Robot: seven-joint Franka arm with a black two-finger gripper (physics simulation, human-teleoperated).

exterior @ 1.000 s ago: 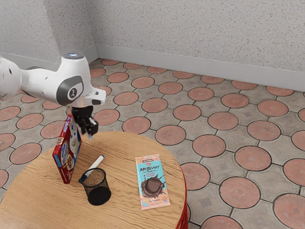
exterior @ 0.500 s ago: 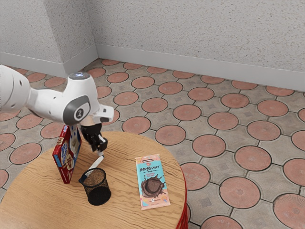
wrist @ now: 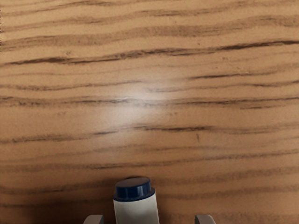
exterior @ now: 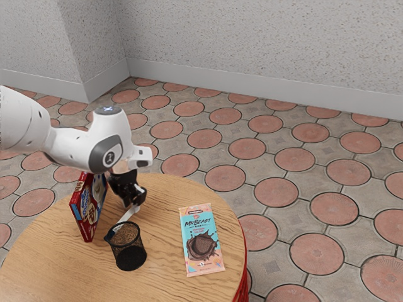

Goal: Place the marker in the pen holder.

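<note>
Terracotta-dotted floor (exterior: 276, 192) spreads beyond the round table (exterior: 167, 280). The pen holder (exterior: 129, 257) stands upright, presumably so its mouth can take the marker (exterior: 127, 216), which lies between it and the table's far edge. I see the gripper (exterior: 133, 206) low over that marker, 2 fingers (wrist: 204, 220) spread astride it, gaps showing on both sides, apparently ready to pinch.

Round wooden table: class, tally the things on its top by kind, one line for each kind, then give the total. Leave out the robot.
Markers: 1, the white one with a blue end
Pen holders: 1, the black mesh cup
Boxes: 1, the red printed box
Wrapped bars: 1, the MrBeast bar
Total: 4
</note>
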